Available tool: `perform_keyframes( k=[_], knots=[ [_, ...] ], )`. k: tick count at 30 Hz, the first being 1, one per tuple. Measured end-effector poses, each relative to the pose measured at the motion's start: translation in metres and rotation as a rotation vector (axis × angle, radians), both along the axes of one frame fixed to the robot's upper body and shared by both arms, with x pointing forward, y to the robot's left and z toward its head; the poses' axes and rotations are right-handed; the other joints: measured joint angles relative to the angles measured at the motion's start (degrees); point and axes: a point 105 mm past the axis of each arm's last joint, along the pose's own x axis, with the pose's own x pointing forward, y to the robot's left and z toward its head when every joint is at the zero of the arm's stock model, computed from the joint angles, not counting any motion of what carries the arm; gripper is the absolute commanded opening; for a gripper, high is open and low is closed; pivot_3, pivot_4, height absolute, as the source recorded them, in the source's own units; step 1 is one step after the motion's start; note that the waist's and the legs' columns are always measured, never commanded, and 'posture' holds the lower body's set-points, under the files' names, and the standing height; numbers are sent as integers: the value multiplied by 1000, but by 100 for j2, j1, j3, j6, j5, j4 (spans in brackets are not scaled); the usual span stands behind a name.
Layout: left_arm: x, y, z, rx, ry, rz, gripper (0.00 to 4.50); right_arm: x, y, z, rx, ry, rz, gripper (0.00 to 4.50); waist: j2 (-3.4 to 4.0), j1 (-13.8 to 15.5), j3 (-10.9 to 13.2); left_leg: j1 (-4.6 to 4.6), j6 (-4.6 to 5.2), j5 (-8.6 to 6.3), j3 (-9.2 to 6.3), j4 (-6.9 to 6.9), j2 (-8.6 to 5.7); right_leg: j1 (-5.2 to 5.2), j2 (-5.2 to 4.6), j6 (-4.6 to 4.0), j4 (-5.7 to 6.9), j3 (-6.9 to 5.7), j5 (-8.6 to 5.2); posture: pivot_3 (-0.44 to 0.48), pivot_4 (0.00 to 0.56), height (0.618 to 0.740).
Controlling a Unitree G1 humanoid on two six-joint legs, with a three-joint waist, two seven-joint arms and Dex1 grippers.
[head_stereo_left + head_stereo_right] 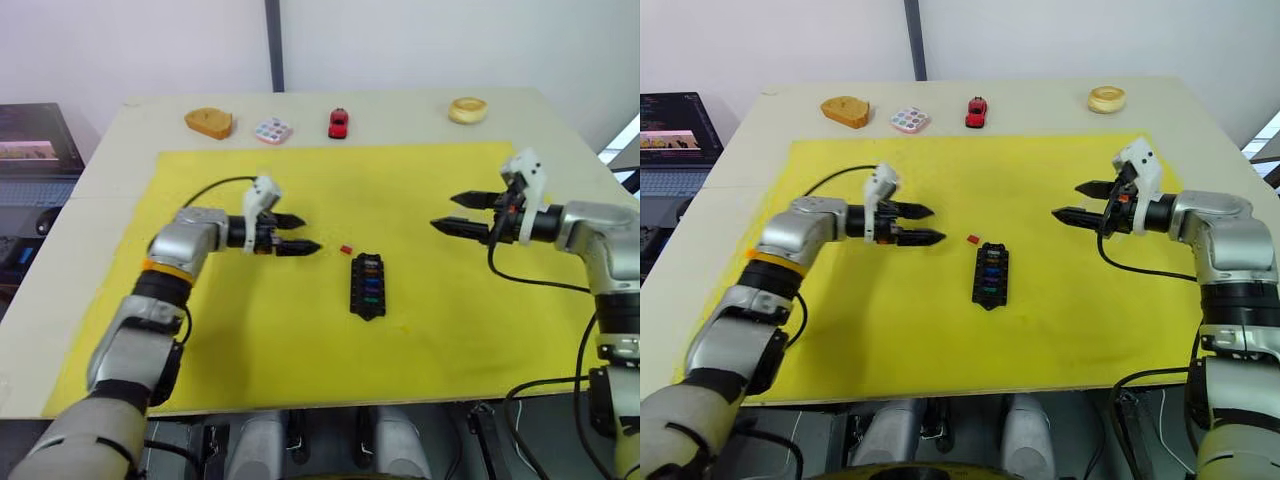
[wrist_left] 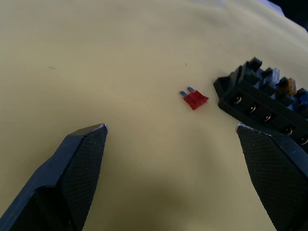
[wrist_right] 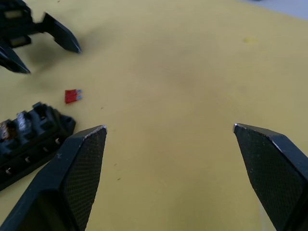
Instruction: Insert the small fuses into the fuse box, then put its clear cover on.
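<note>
The left hand (image 1: pixel 296 234) hovers open, with the red fuse (image 1: pixel 346 249) lying flat just beyond its fingertips and the fuse box (image 1: pixel 367 285) right behind that. The right hand (image 1: pixel 462 214), also open, hangs well apart. Closing on so thin a piece risks flicking it against the box.

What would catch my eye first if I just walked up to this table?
Probably the bright yellow mat covering the table, with a black fuse box near its middle, several coloured fuses already in its slots. One tiny red fuse lies loose just beside the box. The left gripper and right gripper hover on either side, jaws open, holding nothing.
</note>
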Motion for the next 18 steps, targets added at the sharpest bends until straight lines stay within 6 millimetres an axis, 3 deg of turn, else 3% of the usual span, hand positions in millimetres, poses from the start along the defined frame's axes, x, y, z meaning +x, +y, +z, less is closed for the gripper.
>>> perform_keyframes(
  k=[5,11,18],
  knots=[
    [-6,-25,0,-31,68,-111,4500,-17,4,-16,-7,36,0,4432,0,27,0,-1,1,-2,-2,4,-1,0,-9,-1,-2,1,1,0,150,740],
    [-17,-36,-3,-18,114,-223,4500,-28,4,-12,16,19,-39,4432,0,18,0,-1,1,-3,-9,4,1,0,-9,-4,-3,1,2,0,150,740],
    [-17,-45,-10,35,115,-248,4500,-28,5,-11,28,16,-64,4432,-1,44,-1,0,6,-6,-13,4,0,1,-15,-5,-5,1,2,0,150,740]
  ],
)
